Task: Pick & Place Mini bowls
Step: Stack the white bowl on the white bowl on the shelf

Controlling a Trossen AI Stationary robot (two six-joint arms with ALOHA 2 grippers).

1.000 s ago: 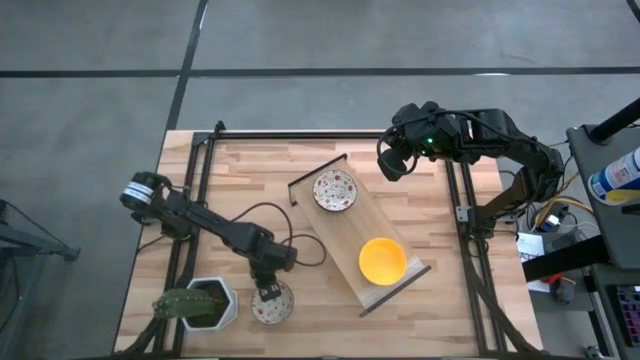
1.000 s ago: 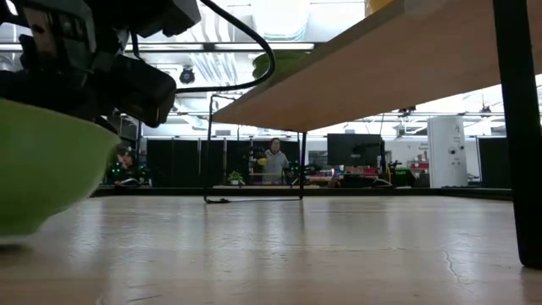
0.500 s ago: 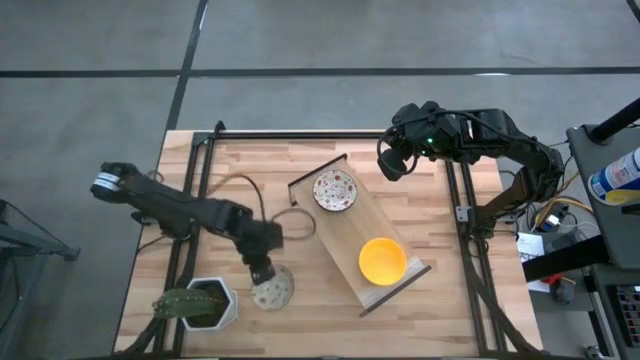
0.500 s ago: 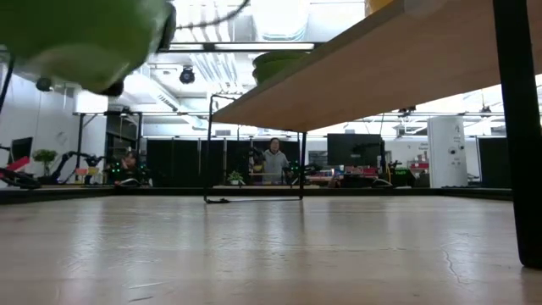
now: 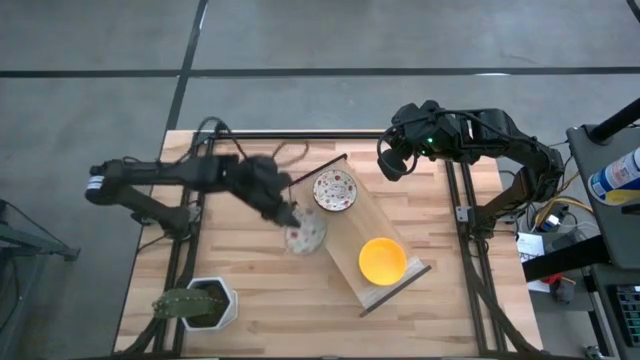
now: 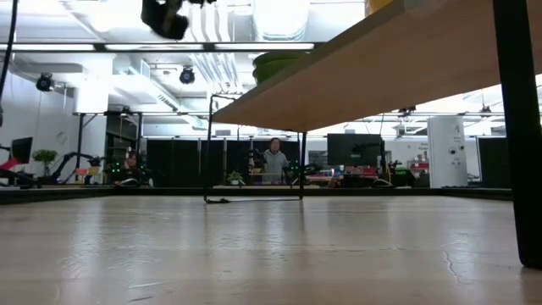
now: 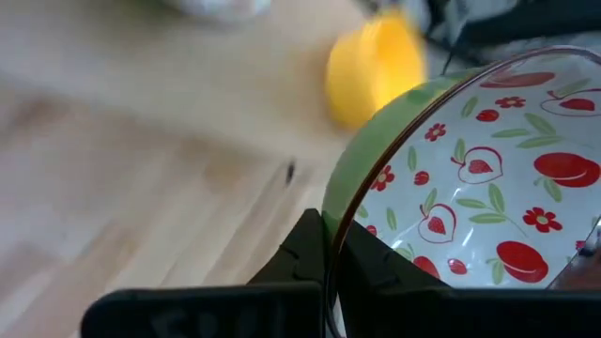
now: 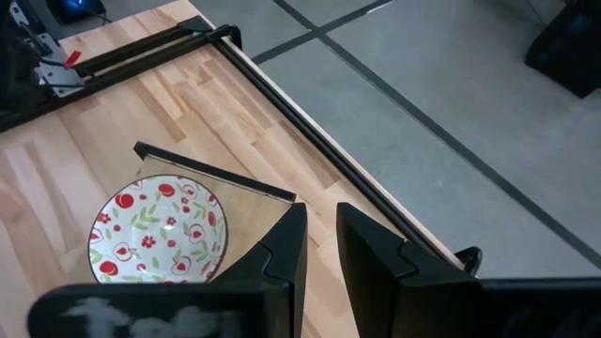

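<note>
Nearest, at the front left corner of the wooden surface (image 5: 240,310), a white hexagonal pot (image 5: 212,303) with a green plant stands alone. Farther in, a sloping wooden board (image 5: 372,262) runs across the middle, and on its near right end sits a plain yellow bowl (image 5: 382,260). Just left of the board's middle, the left gripper (image 5: 292,222) hangs above the surface, its fingers (image 7: 305,253) clenched on the rim of a floral bowl (image 5: 304,236) that is held off the wood and tilted; the left wrist view shows that bowl's green outside and its white inside printed with red fruit and flowers. Beyond it, on the far end of the board, a second floral bowl (image 5: 335,190) lies flat. The right gripper (image 5: 388,163) waits above the far right part of the surface, just right of the board's far end, its fingers (image 8: 282,249) nearly together with a narrow gap and holding nothing. In the low view, a person (image 6: 273,161) stands in the room far behind
</note>
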